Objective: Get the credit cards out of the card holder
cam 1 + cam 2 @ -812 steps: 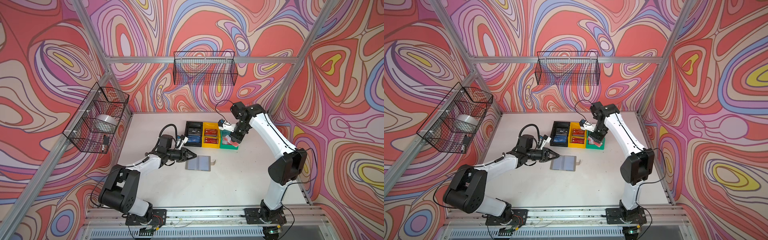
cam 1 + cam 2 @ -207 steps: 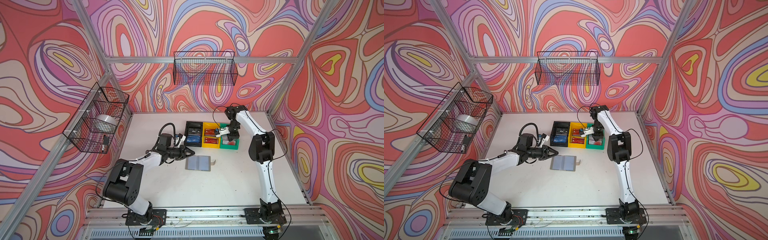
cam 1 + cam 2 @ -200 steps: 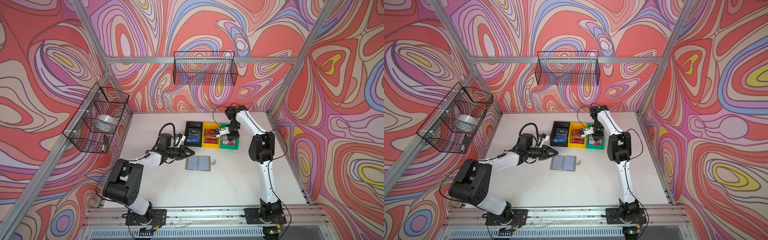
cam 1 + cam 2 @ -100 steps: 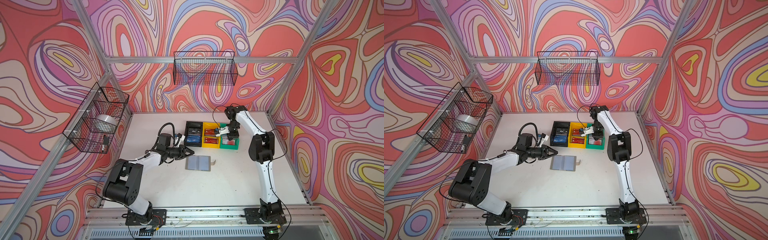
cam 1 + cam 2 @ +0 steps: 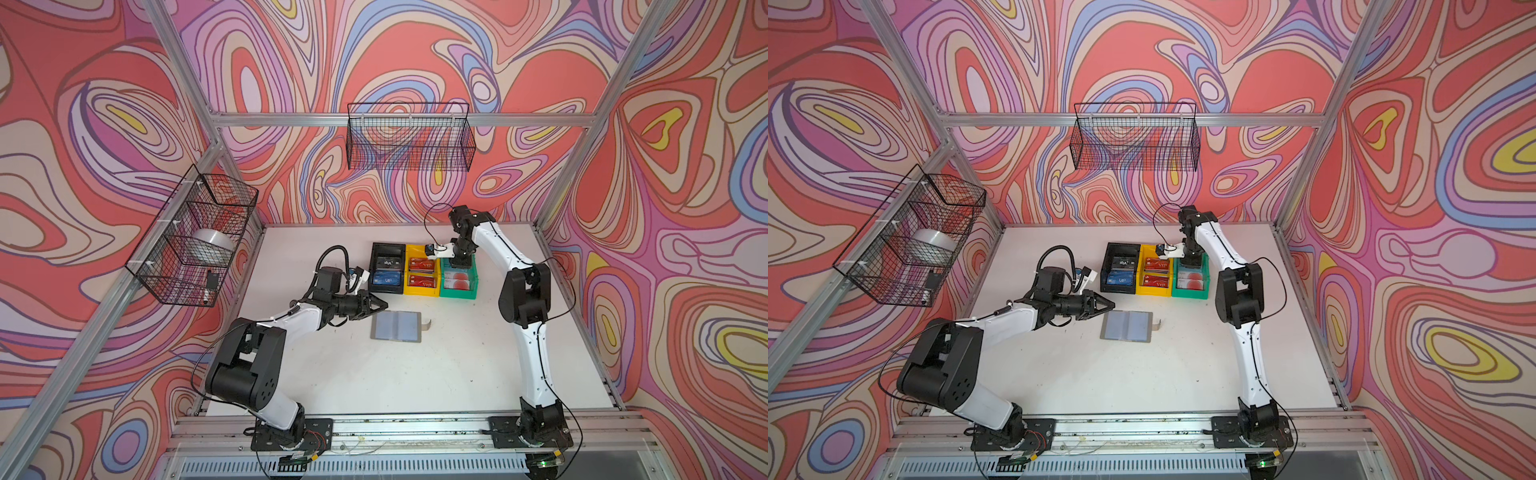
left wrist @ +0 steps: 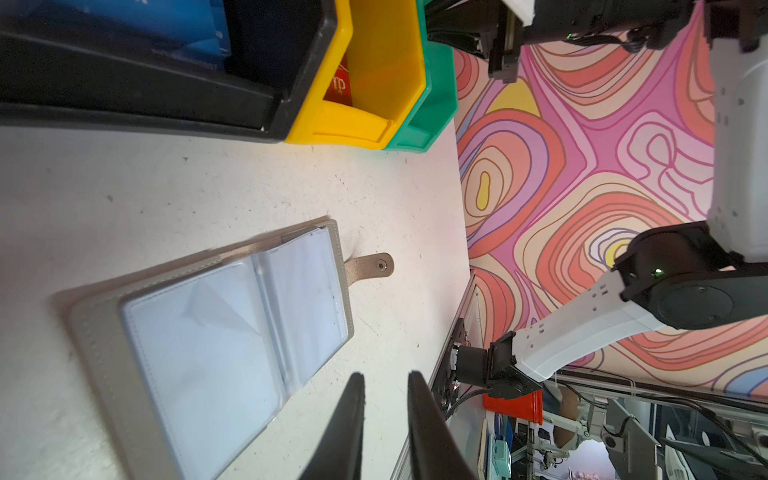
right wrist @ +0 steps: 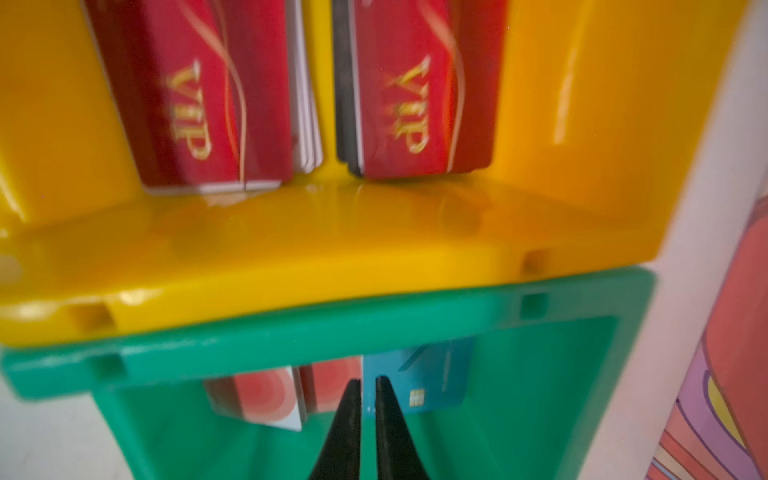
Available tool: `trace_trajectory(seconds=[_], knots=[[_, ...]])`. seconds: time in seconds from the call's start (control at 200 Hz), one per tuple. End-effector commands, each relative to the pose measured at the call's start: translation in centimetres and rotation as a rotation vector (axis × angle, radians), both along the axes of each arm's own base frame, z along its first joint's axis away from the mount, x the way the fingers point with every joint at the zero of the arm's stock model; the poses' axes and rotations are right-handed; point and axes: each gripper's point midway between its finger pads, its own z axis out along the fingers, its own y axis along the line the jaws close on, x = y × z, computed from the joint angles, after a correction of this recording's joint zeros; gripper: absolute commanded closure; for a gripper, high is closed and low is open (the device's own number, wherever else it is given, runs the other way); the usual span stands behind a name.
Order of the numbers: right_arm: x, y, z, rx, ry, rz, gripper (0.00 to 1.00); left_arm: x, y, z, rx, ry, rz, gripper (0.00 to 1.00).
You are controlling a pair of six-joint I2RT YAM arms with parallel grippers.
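Your right fingers [image 7: 345, 424] have just parted slightly, leaving a light blue card [image 7: 432, 382] in the green bin [image 5: 457, 296], just below centre in a top view. Your left fingers [image 6: 349, 419] hover apart, empty, beside the card holder [image 5: 396, 326], which lies open mid-frame on the worktop [image 5: 374, 374], its sleeves apparently emptied.

Both top views look steeply down from high at the front of the cell over the whole white worktop [image 5: 374, 374]. The left wrist camera sits low and close, facing past the left pincer [image 6: 386, 376] over the open grey book-like card holder [image 6: 199, 332], which both top views show mid-frame. The right wrist camera hangs close above the yellow plastic bin [image 7: 291, 232] and green plastic bin [image 7: 540, 395], blurred.
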Motion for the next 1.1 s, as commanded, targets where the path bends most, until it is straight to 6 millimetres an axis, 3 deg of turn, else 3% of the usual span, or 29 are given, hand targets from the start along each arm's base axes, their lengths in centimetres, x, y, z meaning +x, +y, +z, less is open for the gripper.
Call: trace_trajectory(seconds=[0.0,0.11,0.215,0.275,0.285,0.296,0.306,0.366,0.481,0.581,0.781,0.957,1.007,1.022,1.092], knots=[[1.2,2.5,8.7,0.301,-0.215,-0.111,0.86,1.0,1.5,0.8,0.119,-0.058,0.045,0.78],[-0.1,2.4,14.0,0.515,-0.367,-0.215,0.79,2.1,4.2,1.9,0.317,-0.152,0.125,0.78],[-2.4,0.7,17.9,0.655,-0.514,-0.353,0.62,3.1,6.3,4.3,0.397,-0.279,0.199,0.76],[-3.9,-0.5,19.6,0.747,-0.58,-0.448,0.53,3.7,7.2,5.9,0.387,-0.353,0.251,0.43],[-4.3,-0.7,19.4,0.759,-0.583,-0.464,0.52,3.8,7.4,6.3,0.382,-0.367,0.262,0.33],[-4.5,-1.0,19.4,0.772,-0.59,-0.479,0.51,3.9,7.6,6.5,0.379,-0.376,0.275,0.13],[-4.7,-1.2,19.3,0.783,-0.593,-0.494,0.5,4.0,7.8,6.9,0.375,-0.388,0.287,0.03],[-6.5,-2.2,19.3,0.842,-0.627,-0.553,0.45,4.4,9.0,8.0,0.36,-0.445,0.353,0.0],[-9.4,-3.4,16.0,0.881,-0.626,-0.638,0.4,4.9,11.2,8.9,0.354,-0.502,0.462,0.0],[-10.9,-4.3,12.9,0.868,-0.66,-0.669,0.39,5.2,13.1,8.4,0.409,-0.52,0.523,0.0],[-11.3,-8.1,8.8,0.898,-0.818,-0.868,0.3,6.1,16.3,6.8,0.565,-0.603,0.587,0.0],[-10.8,-7.2,5.3,0.907,-0.738,-0.857,0.33,6.3,19.4,6.3,0.683,-0.747,0.65,0.0],[-10.6,-7.2,5.2,0.926,-0.765,-0.851,0.34,6.6,20.3,6.8,0.701,-0.8,0.677,0.0],[-10.5,-7.3,5.4,0.93,-0.781,-0.855,0.34,6.2,20.6,5.6,0.71,-0.788,0.672,0.0],[-9.9,-7.8,5.3,0.937,-0.813,-0.878,0.33,6.3,21.4,5.1,0.717,-0.826,0.688,0.0]])
